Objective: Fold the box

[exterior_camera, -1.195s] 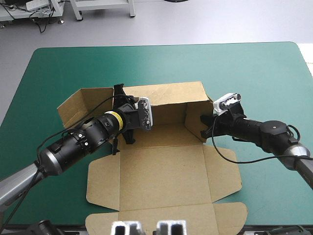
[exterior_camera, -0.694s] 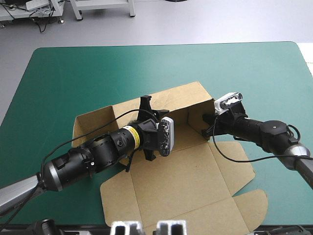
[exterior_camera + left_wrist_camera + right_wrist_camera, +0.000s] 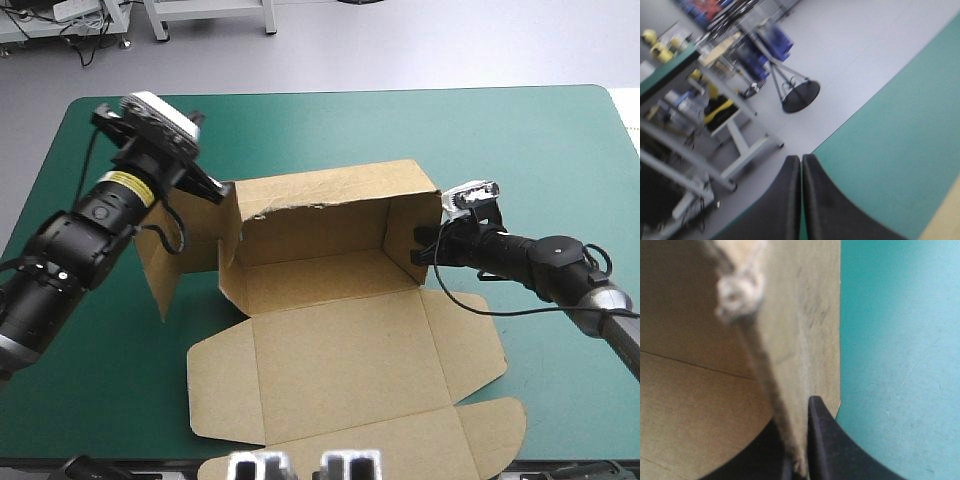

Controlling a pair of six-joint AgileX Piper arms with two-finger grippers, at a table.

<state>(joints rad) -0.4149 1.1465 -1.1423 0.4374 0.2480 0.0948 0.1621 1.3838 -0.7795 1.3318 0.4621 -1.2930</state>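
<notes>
The brown box point(image 3: 340, 300) lies mid-table with its back wall point(image 3: 320, 215) and right wall point(image 3: 405, 232) raised. Its lid point(image 3: 350, 375) lies flat toward the front edge. At the left end a side panel point(image 3: 170, 262) stands up and leans outward. My right gripper point(image 3: 422, 250) is shut on the right wall; in the right wrist view the board edge point(image 3: 805, 315) runs between my gripper point(image 3: 799, 415). My left gripper point(image 3: 217, 190) hovers at the box's far left corner, shut and holding nothing point(image 3: 801, 158), pointing past the table's far edge.
Bare teal-green cover point(image 3: 500, 150) shows behind the box and to its left and right. The table's far edge point(image 3: 340, 92) runs behind the left gripper, with grey floor point(image 3: 850, 45) beyond it. A sliver of brown board point(image 3: 951, 220) shows beside the left gripper.
My left arm has pulled out of the box's inside and risen to its far left corner. The box has swung back square, and its left panel now stands. The right gripper kept its hold.
</notes>
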